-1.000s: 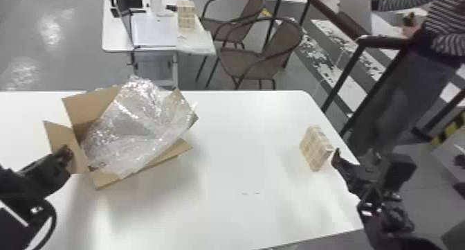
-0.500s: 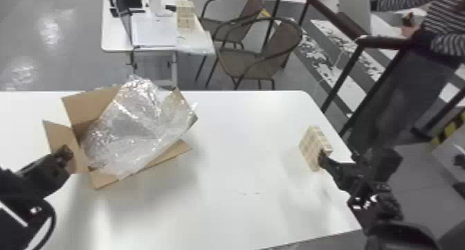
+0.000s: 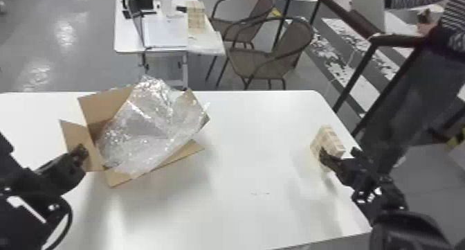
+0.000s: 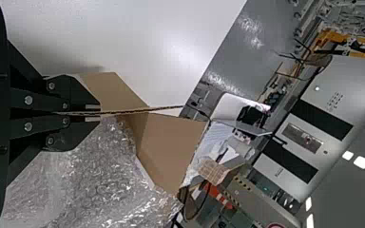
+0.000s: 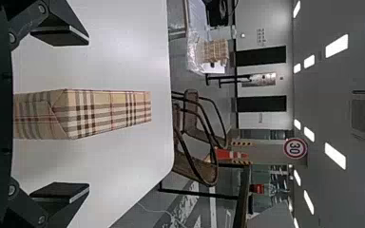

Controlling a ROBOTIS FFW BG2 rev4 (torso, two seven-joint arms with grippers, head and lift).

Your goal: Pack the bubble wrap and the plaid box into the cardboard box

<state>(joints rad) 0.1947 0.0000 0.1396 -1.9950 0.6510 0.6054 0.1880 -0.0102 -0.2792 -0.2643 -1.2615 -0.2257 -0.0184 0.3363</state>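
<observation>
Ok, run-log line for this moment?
left end effector: shut on cardboard flap | right end effector: open around plaid box | bubble wrap: heaped in cardboard box

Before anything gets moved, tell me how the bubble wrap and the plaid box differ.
Look: the bubble wrap is clear, shiny and crumpled; the plaid box is tan, checked and flat-sided.
Size: the wrap spreads much wider than the plaid box.
Place: the wrap lies in and over the open cardboard box; the plaid box stands directly on the table, between the right gripper's open fingers.
Role: only the plaid box looks like goods to be packed.
</observation>
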